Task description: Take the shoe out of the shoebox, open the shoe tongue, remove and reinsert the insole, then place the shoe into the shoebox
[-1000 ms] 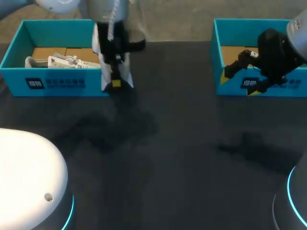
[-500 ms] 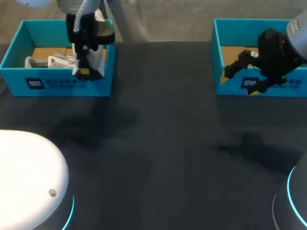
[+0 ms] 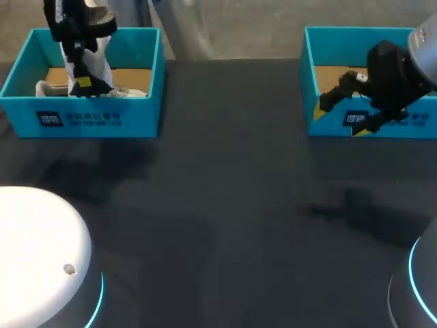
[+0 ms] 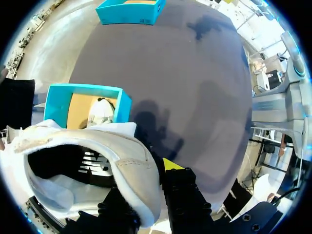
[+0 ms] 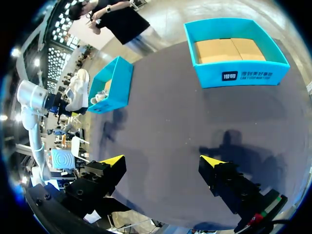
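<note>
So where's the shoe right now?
In the head view, the white shoe hangs in the left gripper, over the left shoebox at the table's far left corner, not yet set down inside.

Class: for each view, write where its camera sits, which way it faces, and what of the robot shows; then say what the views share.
Head view: above and behind, looking down on the dark table; shows the left gripper holding the white shoe, and the right gripper.
Left wrist view: on the left wrist, facing down at the left teal cardboard shoebox; own gripper shut on the shoe.
Right wrist view: on the right wrist, facing the table and the right teal cardboard shoebox; own gripper open.
Shared: all show both shoeboxes.
</note>
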`<state>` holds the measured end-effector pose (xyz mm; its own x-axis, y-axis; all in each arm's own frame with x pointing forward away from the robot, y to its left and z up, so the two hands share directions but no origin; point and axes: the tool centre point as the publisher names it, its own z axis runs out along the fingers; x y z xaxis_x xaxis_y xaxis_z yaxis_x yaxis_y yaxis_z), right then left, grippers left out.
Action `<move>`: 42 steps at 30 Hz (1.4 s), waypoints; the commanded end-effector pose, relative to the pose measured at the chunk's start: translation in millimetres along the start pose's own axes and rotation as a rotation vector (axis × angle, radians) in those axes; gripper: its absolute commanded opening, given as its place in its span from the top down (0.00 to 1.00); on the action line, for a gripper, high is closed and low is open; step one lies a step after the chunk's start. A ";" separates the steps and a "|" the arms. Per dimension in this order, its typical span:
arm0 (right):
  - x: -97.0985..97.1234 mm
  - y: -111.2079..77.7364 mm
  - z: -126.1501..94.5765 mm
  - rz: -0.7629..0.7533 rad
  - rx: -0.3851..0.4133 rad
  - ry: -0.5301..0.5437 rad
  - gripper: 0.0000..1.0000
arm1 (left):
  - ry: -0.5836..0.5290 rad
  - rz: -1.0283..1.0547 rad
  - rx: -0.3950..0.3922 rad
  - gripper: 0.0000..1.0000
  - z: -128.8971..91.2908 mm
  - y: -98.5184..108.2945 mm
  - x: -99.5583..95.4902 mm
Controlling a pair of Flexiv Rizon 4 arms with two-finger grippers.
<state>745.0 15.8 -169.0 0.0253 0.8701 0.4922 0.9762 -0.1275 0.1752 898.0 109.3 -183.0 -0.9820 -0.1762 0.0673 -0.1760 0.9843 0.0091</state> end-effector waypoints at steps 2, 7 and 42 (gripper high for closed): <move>0.5 0.3 1.0 0.002 0.000 -0.002 0.00 | -0.006 0.001 0.002 1.00 -0.8 0.9 2.1; 0.5 0.3 1.0 0.002 0.000 -0.002 0.00 | -0.006 0.001 0.002 1.00 -0.8 0.9 2.1; 0.5 0.3 1.0 0.002 0.000 -0.002 0.00 | 0.017 0.064 -0.025 1.00 8.2 114.2 -139.1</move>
<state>745.1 15.7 -169.0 0.0254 0.8702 0.4921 0.9762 -0.1277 0.1753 994.2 237.5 -197.5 -0.9925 -0.1127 0.0480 -0.1111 0.9932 0.0344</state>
